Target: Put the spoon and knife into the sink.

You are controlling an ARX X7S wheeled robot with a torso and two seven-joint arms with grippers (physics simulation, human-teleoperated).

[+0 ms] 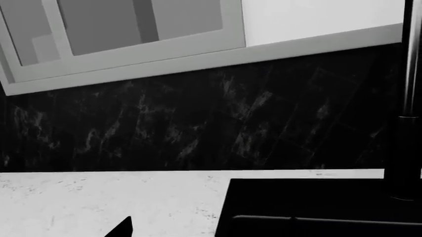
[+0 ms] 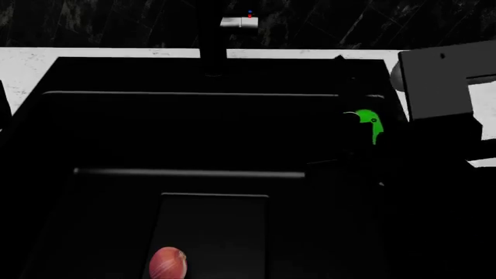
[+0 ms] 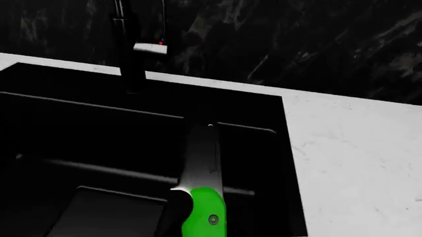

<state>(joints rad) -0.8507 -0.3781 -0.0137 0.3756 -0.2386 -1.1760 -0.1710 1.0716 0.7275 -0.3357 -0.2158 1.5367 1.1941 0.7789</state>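
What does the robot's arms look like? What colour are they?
The right arm has a boxy, light grey block with tiny dark dots on it. Its fingers are black. Of the left one, only a black, pointed fingertip shows. No cables or markings are visible.

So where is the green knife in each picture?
Head view: the knife shows only its green handle, at the right side of the sink, over the basin.
Right wrist view: knife at bottom centre, blade pointing out over the sink.
Left wrist view: not in it.
Shared landmark: the dark faucet behind the sink.
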